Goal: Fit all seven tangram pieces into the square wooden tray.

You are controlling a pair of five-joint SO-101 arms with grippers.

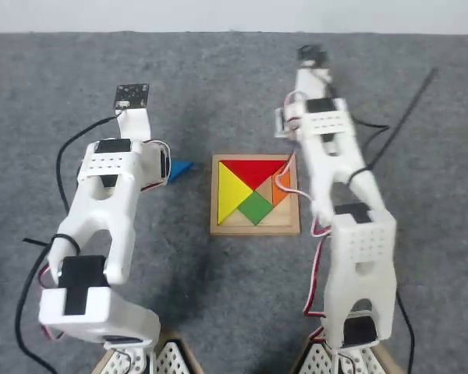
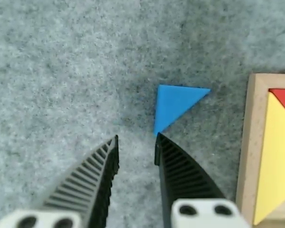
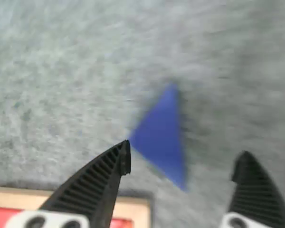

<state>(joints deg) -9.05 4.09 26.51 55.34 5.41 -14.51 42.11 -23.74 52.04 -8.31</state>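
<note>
The square wooden tray [image 1: 215,195] lies between the two arms and holds a red triangle [image 1: 253,171], a yellow triangle [image 1: 231,195], a green square [image 1: 255,207] and an orange piece [image 1: 281,189]. A light blue triangle [image 2: 176,104] lies flat on the carpet left of the tray [image 2: 247,142]. My left gripper [image 2: 137,140] hovers mostly shut just short of it, one tip close to a corner. A dark blue triangle [image 3: 161,135] lies on the carpet beyond the tray's back edge [image 3: 133,202]. My right gripper [image 3: 185,154] is open over it, nothing held.
Grey carpet covers the whole table. The right arm [image 1: 335,171] stretches along the tray's right side and overhangs its right edge. The left arm [image 1: 109,202] stands left of the tray. Cables trail beside both arms.
</note>
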